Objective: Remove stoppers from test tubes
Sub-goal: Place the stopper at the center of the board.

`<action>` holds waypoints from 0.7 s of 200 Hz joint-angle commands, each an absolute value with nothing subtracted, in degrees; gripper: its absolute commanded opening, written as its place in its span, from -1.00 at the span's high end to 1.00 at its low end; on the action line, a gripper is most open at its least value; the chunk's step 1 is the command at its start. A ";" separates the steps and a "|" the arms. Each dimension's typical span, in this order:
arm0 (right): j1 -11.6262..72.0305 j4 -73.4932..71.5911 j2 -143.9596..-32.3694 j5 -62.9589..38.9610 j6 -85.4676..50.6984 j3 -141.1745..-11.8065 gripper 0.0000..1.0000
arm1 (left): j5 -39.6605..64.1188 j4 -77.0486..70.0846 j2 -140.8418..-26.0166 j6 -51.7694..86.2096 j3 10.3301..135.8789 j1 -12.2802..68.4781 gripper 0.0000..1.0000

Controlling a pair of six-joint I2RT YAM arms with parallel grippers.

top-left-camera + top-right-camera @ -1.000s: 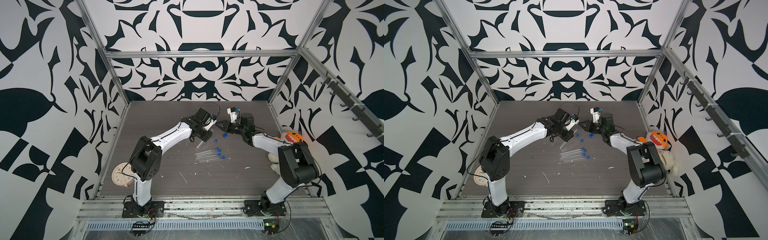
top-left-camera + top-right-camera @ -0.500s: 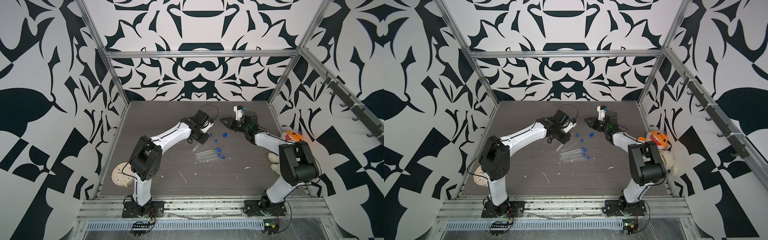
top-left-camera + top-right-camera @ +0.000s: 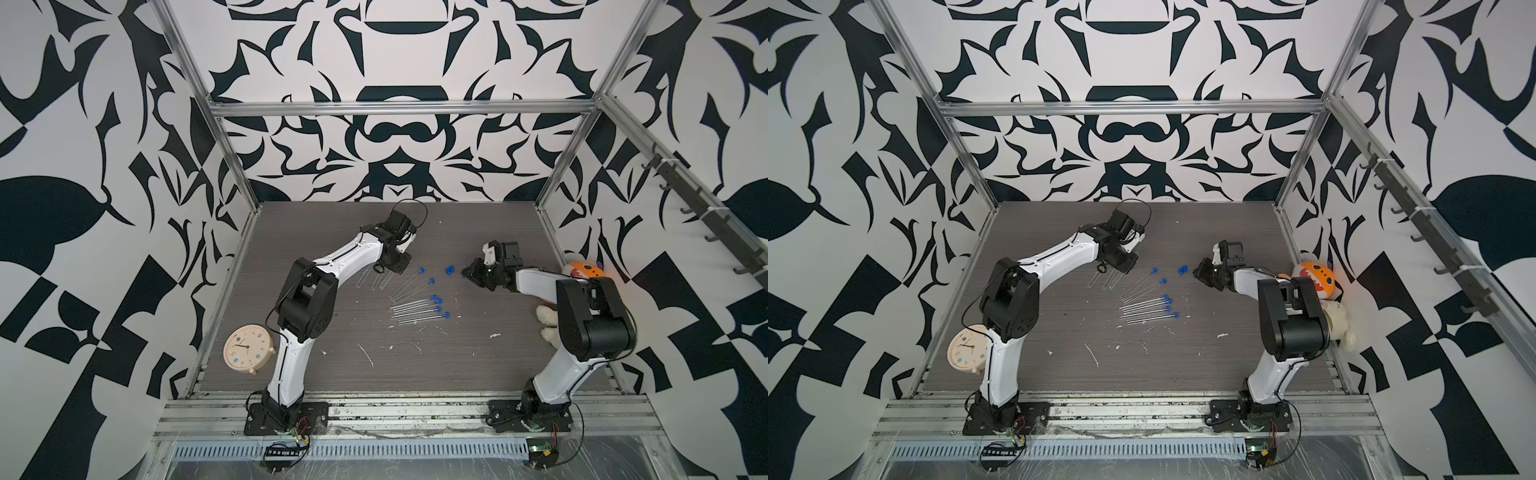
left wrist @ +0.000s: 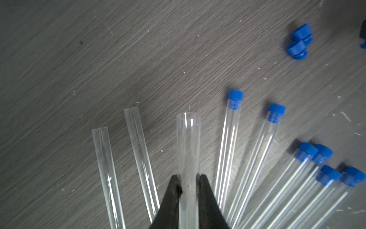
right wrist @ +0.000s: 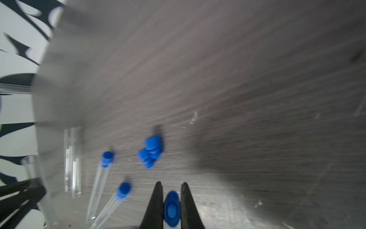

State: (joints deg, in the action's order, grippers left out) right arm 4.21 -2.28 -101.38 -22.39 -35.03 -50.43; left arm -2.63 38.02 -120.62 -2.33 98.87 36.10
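In the left wrist view my left gripper (image 4: 188, 177) is shut on a clear test tube (image 4: 188, 142) whose open end has no stopper. Two more uncapped tubes (image 4: 136, 142) lie beside it on the table. Several test tubes (image 3: 415, 309) with blue stoppers (image 3: 435, 299) lie in a fan at mid-table. My right gripper (image 5: 171, 185) is shut on one blue stopper (image 5: 172, 208), low over the table. Two loose stoppers (image 3: 449, 270) lie between the left gripper (image 3: 392, 266) and the right gripper (image 3: 467, 274).
A cream alarm clock (image 3: 248, 350) leans at the table's left edge. An orange plush toy (image 3: 584, 270) and a white one (image 3: 548, 322) sit at the right edge beside the right arm. White flecks (image 3: 365, 355) dot the front of the table (image 3: 316, 232).
The two grippers, close together a second ago, have drawn apart. The right one went right and down with the stopper; the left one carried the opened tube back toward the uncapped tubes.
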 commanded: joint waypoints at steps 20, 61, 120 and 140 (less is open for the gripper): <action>4.44 -1.38 -104.74 -19.61 -33.05 -54.66 1.00 | -3.61 37.53 -123.02 -1.58 99.30 34.98 1.00; 4.53 -2.50 -106.43 -18.38 -33.31 -54.40 0.89 | -4.91 37.20 -124.74 -2.01 99.48 34.98 1.00; 4.53 -2.64 -106.05 -18.06 -33.27 -54.71 0.70 | -5.94 38.44 -128.07 -1.04 102.11 34.98 1.00; 4.52 -2.84 -105.19 -18.01 -33.33 -54.46 0.65 | -6.65 39.00 -128.80 -0.53 102.57 35.07 1.00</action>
State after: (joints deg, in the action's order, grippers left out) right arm 4.27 -4.60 -105.91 -20.32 -34.06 -54.19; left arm -5.48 37.28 -127.48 -1.39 100.86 35.09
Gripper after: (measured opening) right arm 0.162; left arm 0.165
